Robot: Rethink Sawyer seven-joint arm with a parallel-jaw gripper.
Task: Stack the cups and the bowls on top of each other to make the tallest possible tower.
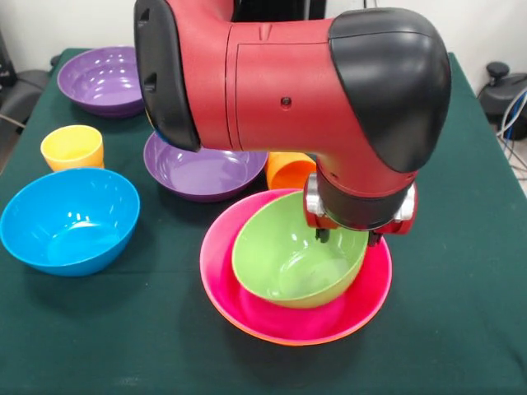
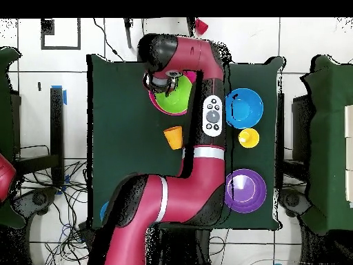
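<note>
A large pink bowl [image 1: 247,288], its underside edged by an orange bowl's rim [image 1: 284,339], sits nearest the front camera on the dark green surface [image 1: 461,313], with a green bowl [image 1: 288,267] tilted inside it. The red and black Sawyer arm [image 1: 272,82] comes down over this nested tower, and the end effector [image 1: 350,237] hangs at the green bowl's far rim, its two dark fingertips [image 1: 323,235] dipping to the rim's edge; they are spread apart, not pinching the rim. Just behind the end effector an orange cup [image 1: 288,171] lies on its side, partly hidden by the wrist. Beside that cup, under the arm, lies a purple bowl [image 1: 202,173]. Farther out to the same side, well apart from the end effector, are a light blue bowl [image 1: 70,220], a yellow cup [image 1: 72,146] and a second purple bowl [image 1: 103,80] at the surface's far corner.
</note>
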